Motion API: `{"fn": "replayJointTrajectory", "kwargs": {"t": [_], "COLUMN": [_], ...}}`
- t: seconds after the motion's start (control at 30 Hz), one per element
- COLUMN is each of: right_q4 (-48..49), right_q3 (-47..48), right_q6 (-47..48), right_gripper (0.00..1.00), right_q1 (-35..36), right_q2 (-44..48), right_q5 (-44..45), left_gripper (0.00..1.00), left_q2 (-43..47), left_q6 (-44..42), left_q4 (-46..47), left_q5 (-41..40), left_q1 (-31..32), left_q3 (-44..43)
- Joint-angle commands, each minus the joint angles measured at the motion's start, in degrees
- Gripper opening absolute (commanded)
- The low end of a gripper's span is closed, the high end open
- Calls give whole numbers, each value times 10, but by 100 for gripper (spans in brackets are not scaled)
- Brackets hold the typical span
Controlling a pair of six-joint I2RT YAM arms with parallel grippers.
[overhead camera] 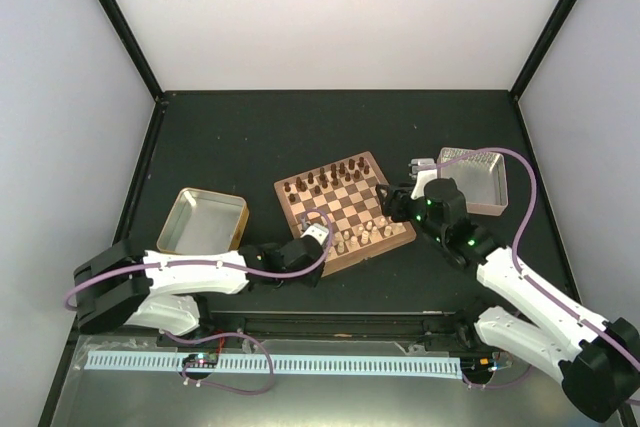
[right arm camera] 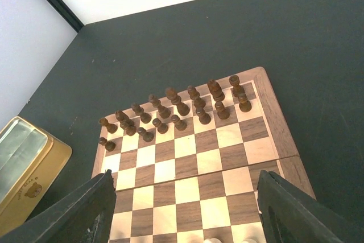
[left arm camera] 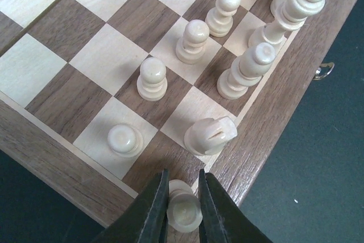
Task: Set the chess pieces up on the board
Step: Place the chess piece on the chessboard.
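Note:
The board [overhead camera: 345,209] lies in the middle of the table, with dark chessmen [overhead camera: 325,179] along its far side. In the left wrist view, cream chess pieces stand along the near edge: a knight [left arm camera: 210,135], a pawn [left arm camera: 125,139] and several more [left arm camera: 244,75]. My left gripper [left arm camera: 183,173] is at the board's near-left corner [overhead camera: 322,232]. Its jaws are opening around a small cream piece [left arm camera: 185,209], which stands upright over the corner square. My right gripper [right arm camera: 185,197] hovers wide open above the board's right side [overhead camera: 398,197], holding nothing.
A gold tin [overhead camera: 203,220] sits left of the board and shows in the right wrist view as well [right arm camera: 23,157]. A silver metal tray [overhead camera: 480,179] stands to the right, behind the right arm. Black frame posts and white walls enclose the dark table.

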State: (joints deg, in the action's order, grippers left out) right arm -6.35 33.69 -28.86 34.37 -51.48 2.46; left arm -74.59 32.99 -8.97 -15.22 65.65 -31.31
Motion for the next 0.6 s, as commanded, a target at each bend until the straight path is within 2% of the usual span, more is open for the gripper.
{"fn": "replayJointTrajectory", "kwargs": {"t": [0.0,0.2,0.37,0.57], "right_q4": [20,24,24,24], "right_q3": [-6,-6,-7,-8], "right_q6": [5,4,4,3], "right_gripper": [69,69,70,69], "right_q1": [0,-1,-1,-1], "right_q2": [-10,-14,-17,-16], "right_q5": [-5,-6,-8,-10], "left_gripper": [16,18,12,12], "left_q2": [-16,-26,-28,-30], "left_q6": [-3,1,2,1], "left_q4": [9,8,17,25], "left_q5": [-25,-43,-53,-55], "left_q1": [7,11,11,11], "left_q3": [-2,1,5,5]}}
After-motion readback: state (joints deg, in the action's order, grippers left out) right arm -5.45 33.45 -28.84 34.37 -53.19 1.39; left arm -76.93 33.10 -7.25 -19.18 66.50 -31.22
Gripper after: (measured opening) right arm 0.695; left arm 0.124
